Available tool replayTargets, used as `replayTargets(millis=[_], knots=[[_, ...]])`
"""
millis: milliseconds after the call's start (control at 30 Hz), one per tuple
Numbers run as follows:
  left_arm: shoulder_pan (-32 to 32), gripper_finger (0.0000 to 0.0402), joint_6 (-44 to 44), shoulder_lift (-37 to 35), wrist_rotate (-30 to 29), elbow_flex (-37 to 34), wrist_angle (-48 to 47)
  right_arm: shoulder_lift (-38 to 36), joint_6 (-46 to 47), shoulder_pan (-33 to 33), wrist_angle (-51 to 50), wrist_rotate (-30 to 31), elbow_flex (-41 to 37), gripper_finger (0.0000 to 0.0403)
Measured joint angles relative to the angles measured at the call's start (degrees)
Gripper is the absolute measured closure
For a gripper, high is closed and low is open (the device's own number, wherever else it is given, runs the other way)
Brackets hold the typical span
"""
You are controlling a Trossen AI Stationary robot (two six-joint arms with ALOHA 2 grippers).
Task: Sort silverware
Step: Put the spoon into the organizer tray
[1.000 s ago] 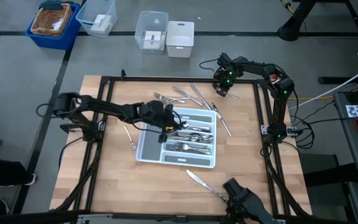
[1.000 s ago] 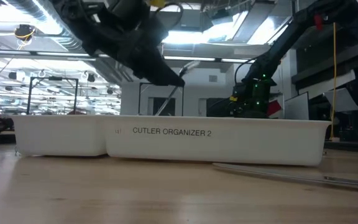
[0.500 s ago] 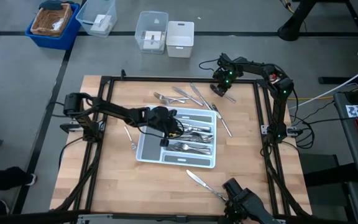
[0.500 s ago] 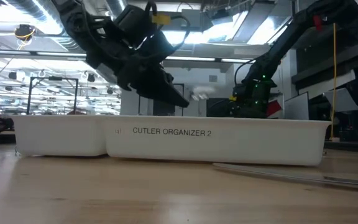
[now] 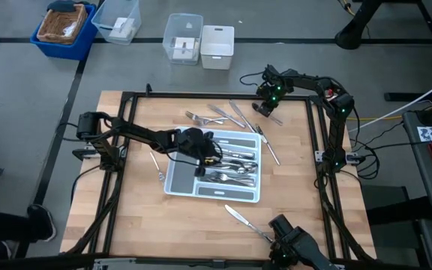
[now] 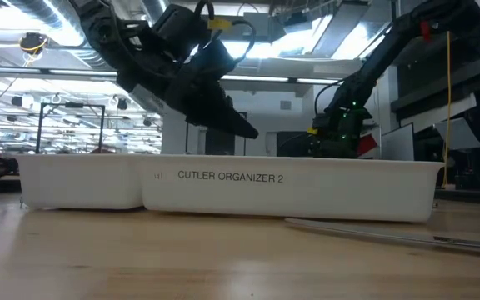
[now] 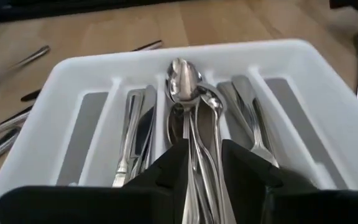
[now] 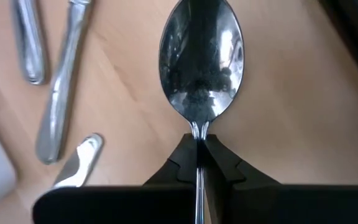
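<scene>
The white tray lies mid-table with silverware sorted in its grey compartments. My left gripper hovers low over the tray's left part, open. In its wrist view the fingers stand on either side of the spoons lying in the middle compartment. I cannot tell whether they touch them. My right gripper is at the table's far right, shut on a spoon. Loose silverware lies on the wood beyond the tray. My right gripper pinches the spoon's neck, just behind the bowl, between its two fingertips. The fingers slant down from above and lie along the handle, which is visible between them. The bowl sticks out past the tips over the wood, hollow side toward the camera.
A knife lies right of the tray, a fork left of it, and another knife near the front edge. Knife handles lie close to my right gripper. Plastic bins stand on the floor beyond the far edge.
My left gripper has sunk toward the tray and opened. The spoon that hung from its fingertips has dropped into the tray and no longer shows above the tray's wall in the low view.
</scene>
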Motion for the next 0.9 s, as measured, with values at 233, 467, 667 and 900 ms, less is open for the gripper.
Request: replayTargets(millis=[233,467,667,900], knots=[[2.64,0.0325,-4.41,-2.9,-0.51,0.0,1.37,0.37,-0.2,0.08,-1.74,-3.64,1.88,0.0394],[8.53,0.0324,-9.33,-5.8,-1.92,0.02,1.43,0.32,-0.21,0.2,-1.94,-13.16,8.49,0.0393],[12.97,0.0321,-22.0,-5.83,-4.15,0.04,3.29,0.25,4.5,0.23,0.28,-21.87,15.8,0.0393],[16.96,0.0292,-37.59,-5.81,-11.84,0.04,4.14,0.06,14.09,3.44,9.81,-23.6,22.75,0.0393]])
